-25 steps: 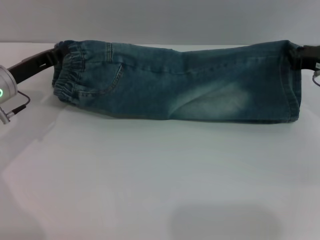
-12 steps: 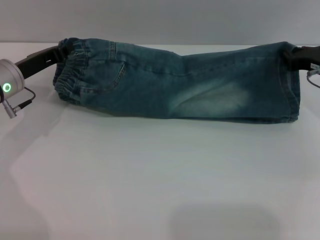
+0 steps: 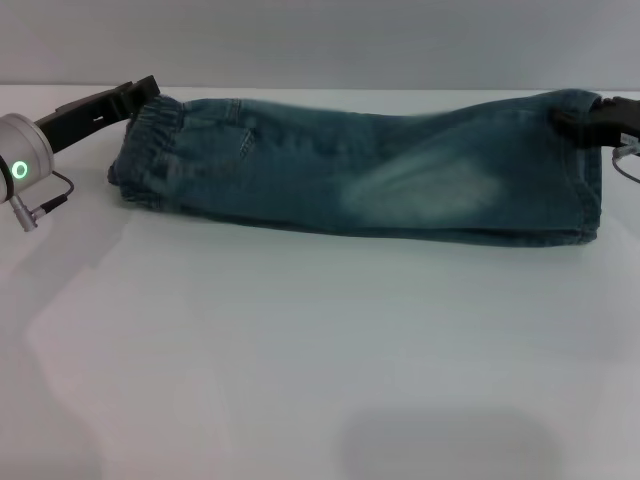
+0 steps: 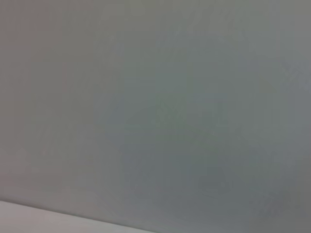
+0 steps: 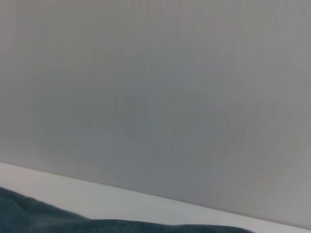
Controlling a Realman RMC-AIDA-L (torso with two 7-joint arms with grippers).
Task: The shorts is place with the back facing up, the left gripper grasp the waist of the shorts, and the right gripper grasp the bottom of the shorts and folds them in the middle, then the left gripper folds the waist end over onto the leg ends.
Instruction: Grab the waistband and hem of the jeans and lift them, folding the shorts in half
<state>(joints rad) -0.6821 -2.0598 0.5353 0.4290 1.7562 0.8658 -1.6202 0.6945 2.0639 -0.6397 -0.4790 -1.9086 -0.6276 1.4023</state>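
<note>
The shorts lie across the far part of the white table, folded lengthwise, with a back pocket and a pale washed patch facing up. The ruffled waist is at the left end and the leg hems at the right. My left gripper, on its silver wrist with a green light, is slightly open just above the waist's far corner. At the far corner of the leg hems my right gripper is opening on the denim. A strip of the shorts shows in the right wrist view. The left wrist view shows only wall and table.
A grey wall runs right behind the table's far edge, close to both grippers. A cable hangs from the left wrist over the table. The near half of the table carries only a faint shadow.
Both grippers have lowered a little and moved slightly inward. The shorts, which hung with the folded edge draped, now lie flatter on the table.
</note>
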